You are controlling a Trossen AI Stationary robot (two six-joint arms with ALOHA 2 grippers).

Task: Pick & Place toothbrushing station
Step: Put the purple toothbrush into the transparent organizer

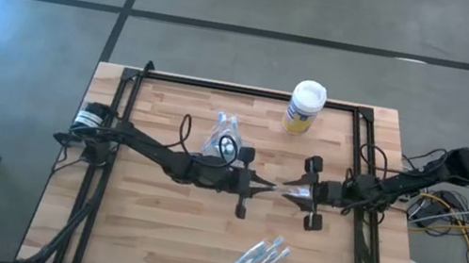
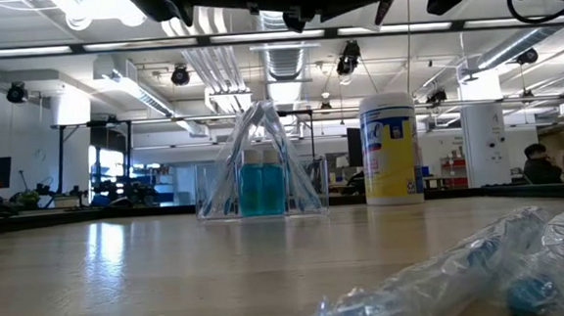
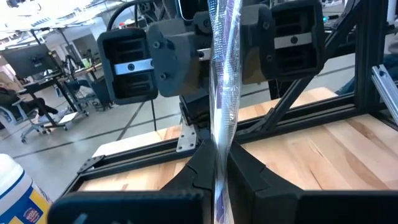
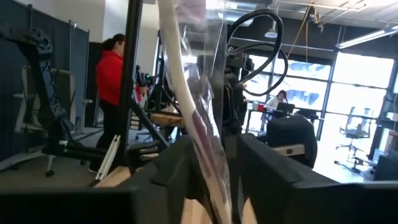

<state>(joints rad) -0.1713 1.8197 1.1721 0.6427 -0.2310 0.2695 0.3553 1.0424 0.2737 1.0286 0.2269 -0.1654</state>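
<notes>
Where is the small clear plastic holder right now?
In the high view, the small clear plastic holder stands left of table centre, beside the left arm, left of the white-lidded yellow-labelled canister.

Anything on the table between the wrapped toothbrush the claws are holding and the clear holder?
Nothing visible. The toothbrush sits mid-table between the left claw and right claw; the holder lies past the left arm, the canister at the far edge, off that line.

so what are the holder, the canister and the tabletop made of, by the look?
Holder: clear hard plastic, glossy; the room shows through its slanted walls, teal items inside.
Canister: white opaque plastic probably, with a printed yellow-blue label and white lid.
Tabletop: pale wood in joined strips, smooth semi-gloss; it mirrors the ceiling lights in the low view.
</notes>
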